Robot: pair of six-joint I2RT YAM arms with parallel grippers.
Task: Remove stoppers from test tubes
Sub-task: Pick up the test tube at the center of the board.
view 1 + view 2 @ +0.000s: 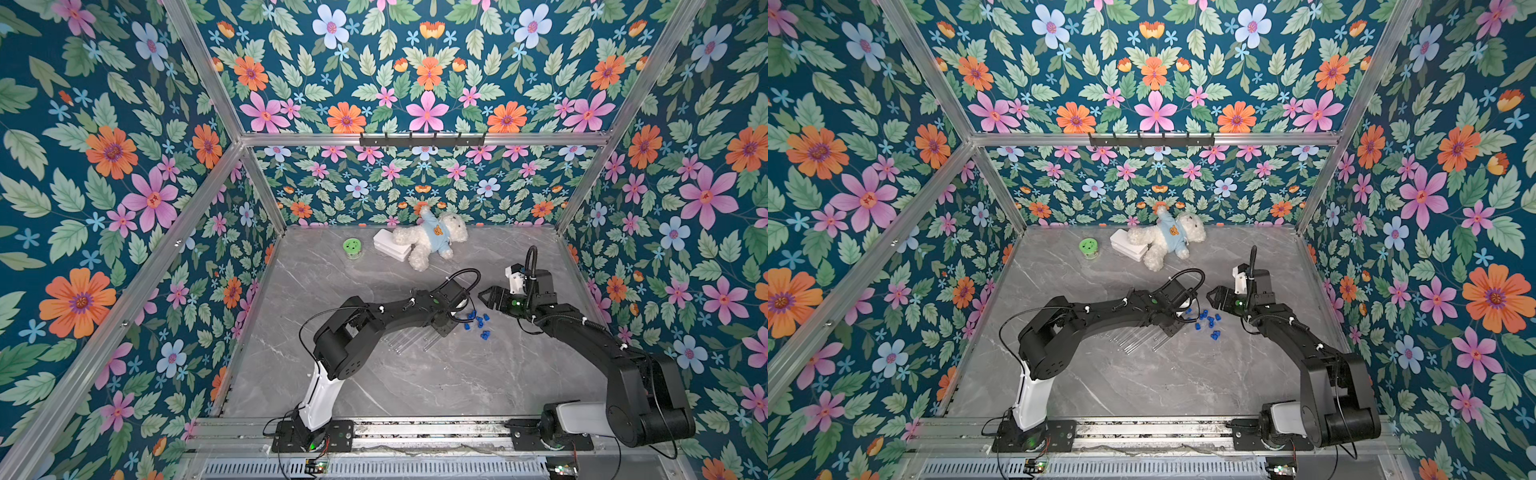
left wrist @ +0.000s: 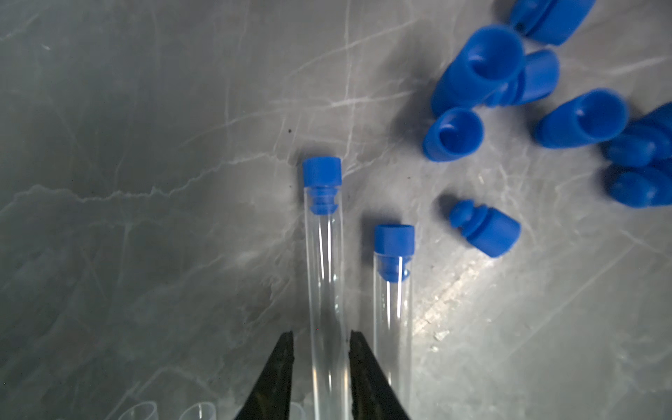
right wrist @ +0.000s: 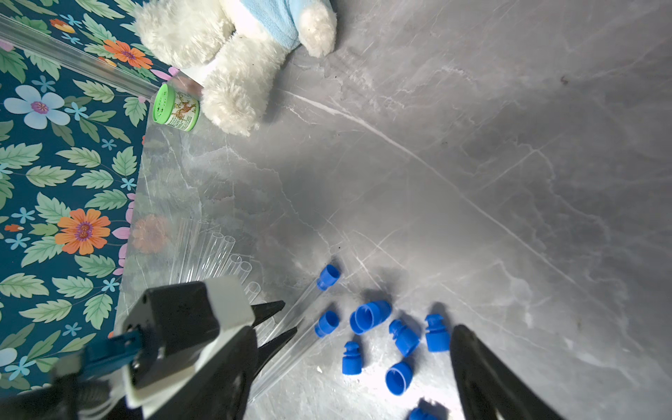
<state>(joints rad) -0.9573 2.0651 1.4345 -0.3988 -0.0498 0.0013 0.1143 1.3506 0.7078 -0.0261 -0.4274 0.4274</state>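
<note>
Two test tubes carry stoppers; the rest lie uncapped.

1. First test tube [image 2: 325,276]: clear, with a blue stopper [image 2: 322,172] seated in its mouth. The left tool [image 2: 321,334] is closing around its shaft but does not yet pinch it, the black fingers [image 2: 280,371] drawn in narrow on either side. The tube rests on the grey marble bench [image 1: 415,374].
2. Second test tube [image 2: 392,320]: just beside the first and parallel to it, with its own blue plug [image 2: 394,240] in place. The tool does not touch it.
3. Loose stoppers [image 3: 403,336]: about eight, scattered on the bench just past the two capped mouths, most on their sides. In both top views they lie near both tools.
4. Uncapped test tubes [image 3: 218,251]: a row lying side by side on the bench under the left arm, mouths open.
5. Right tool [image 1: 483,300]: jaws spread wide, holding nothing, poised near the loose stoppers.
6. Far end of the bench: plush bear [image 1: 432,239], white box [image 1: 384,243] and green-lidded jar [image 1: 352,247], well apart from the tubes.
</note>
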